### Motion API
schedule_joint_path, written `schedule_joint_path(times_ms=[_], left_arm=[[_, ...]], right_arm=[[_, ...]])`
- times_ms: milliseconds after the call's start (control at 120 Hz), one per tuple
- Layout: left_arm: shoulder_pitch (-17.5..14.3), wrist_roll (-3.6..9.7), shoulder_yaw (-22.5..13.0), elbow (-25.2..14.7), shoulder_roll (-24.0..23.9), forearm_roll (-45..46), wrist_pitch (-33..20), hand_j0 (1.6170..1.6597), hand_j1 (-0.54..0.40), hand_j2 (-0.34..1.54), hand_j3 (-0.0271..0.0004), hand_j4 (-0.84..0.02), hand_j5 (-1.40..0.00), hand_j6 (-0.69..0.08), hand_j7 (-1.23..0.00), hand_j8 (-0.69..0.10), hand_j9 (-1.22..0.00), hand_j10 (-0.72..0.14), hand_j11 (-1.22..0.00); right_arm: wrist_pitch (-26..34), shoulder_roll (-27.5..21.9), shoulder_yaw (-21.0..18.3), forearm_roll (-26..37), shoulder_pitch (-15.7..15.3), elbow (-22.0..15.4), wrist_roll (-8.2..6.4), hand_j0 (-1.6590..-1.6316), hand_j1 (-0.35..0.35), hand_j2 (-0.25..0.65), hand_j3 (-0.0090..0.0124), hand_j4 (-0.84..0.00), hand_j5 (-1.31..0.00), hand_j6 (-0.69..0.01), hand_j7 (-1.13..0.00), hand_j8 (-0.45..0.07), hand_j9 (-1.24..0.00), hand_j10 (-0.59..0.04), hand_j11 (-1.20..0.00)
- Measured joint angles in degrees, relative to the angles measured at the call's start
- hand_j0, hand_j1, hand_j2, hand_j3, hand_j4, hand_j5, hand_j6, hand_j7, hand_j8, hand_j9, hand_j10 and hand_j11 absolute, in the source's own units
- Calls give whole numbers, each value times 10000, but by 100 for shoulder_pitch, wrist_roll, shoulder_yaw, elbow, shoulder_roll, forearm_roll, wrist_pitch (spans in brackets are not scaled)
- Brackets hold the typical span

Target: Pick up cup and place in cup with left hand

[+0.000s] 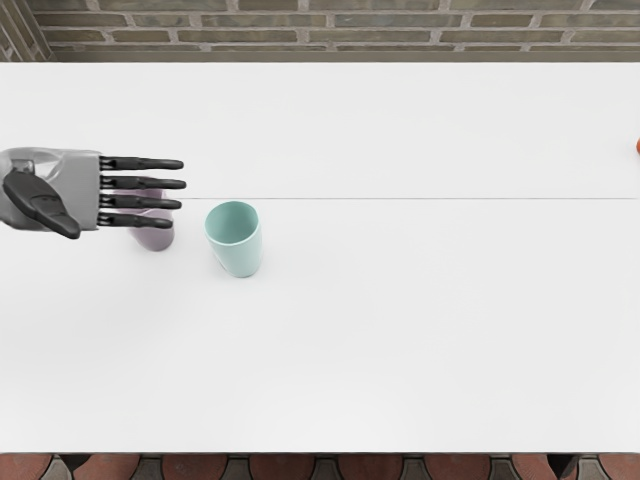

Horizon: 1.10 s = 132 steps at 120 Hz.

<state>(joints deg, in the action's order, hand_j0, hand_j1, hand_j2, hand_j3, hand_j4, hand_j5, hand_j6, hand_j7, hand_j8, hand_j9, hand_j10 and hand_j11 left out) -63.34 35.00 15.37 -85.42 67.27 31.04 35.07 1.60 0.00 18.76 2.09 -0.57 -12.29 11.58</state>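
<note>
My left hand (142, 195) reaches in from the left edge in the head view, its dark fingers straight and spread, holding nothing. Below the fingers in the picture, a purple cup (154, 238) shows partly, the rest of it covered by the hand; whether they touch cannot be told. A mint green cup (240, 252) stands upright on the table just to the right of the fingertips, its opening facing up with nothing visible inside. My right arm is out of view.
The white table (400, 330) fills most of the view, with a thin seam running across it. A small part of an orange object (638, 147) shows at the right edge. A brick wall (350, 30) lies beyond the far edge.
</note>
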Motion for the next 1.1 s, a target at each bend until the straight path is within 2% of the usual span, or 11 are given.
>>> schedule_joint_path(times_ms=[242,317,442,525,608,758,925,1100], left_arm=[[-70,0,23,-39,-39,30,0,16581,3478,-18,0,49,7,56,5,50,3,35,2],[-309,0,20,-33,-135,24,0,16581,3478,-18,0,48,7,56,5,49,3,34,2],[-731,0,21,-9,-703,-228,-2,16581,3482,-12,0,43,6,51,4,45,3,32,2],[-919,0,73,103,-1200,-902,-2,16581,3482,-13,0,35,5,42,4,37,3,26,2],[-1281,0,99,180,-1498,-1778,-3,16581,3483,-12,0,25,4,31,3,28,2,19,2],[-1586,0,77,247,-2149,-3644,-12,16581,3488,-7,0,8,2,10,1,9,1,7,1],[-1597,0,19,262,-2682,-5546,-497,16581,3490,-4,0,-8,-1,-10,0,-9,0,-6,0],[-1571,0,-332,242,-3099,-6756,-1030,16581,3491,1,0,-16,-2,-21,-1,-19,0,-13,0]], right_arm=[[-17,0,-27,10,66,-9,7,-16580,-3117,-64,0,-308,-404,-308,-404,-308,-404,-309,-404],[-18,0,-29,10,75,-10,9,-16581,-3117,-64,0,-308,-404,-307,-404,-308,-404,-309,-404],[-19,0,-29,11,82,-10,11,-16581,-3117,-64,0,-310,-404,-309,-404,-309,-404,-309,-404],[-19,0,-30,11,92,-15,11,-16581,-3116,-64,0,-309,-404,-308,-405,-309,-404,-309,-404],[-19,0,-30,11,109,-19,11,-16581,-3116,-64,0,-309,-404,-308,-404,-308,-404,-309,-404],[-19,0,-30,11,132,-28,11,-16581,-3116,-64,0,-309,-404,-309,-404,-309,-404,-309,-404],[-19,0,-30,11,142,-145,12,-16581,-3116,-64,0,-309,-404,-308,-404,-309,-404,-309,-404],[-19,0,-30,11,145,-186,16,-16581,-3117,-64,0,-309,-404,-308,-404,-309,-404,-309,-404]])
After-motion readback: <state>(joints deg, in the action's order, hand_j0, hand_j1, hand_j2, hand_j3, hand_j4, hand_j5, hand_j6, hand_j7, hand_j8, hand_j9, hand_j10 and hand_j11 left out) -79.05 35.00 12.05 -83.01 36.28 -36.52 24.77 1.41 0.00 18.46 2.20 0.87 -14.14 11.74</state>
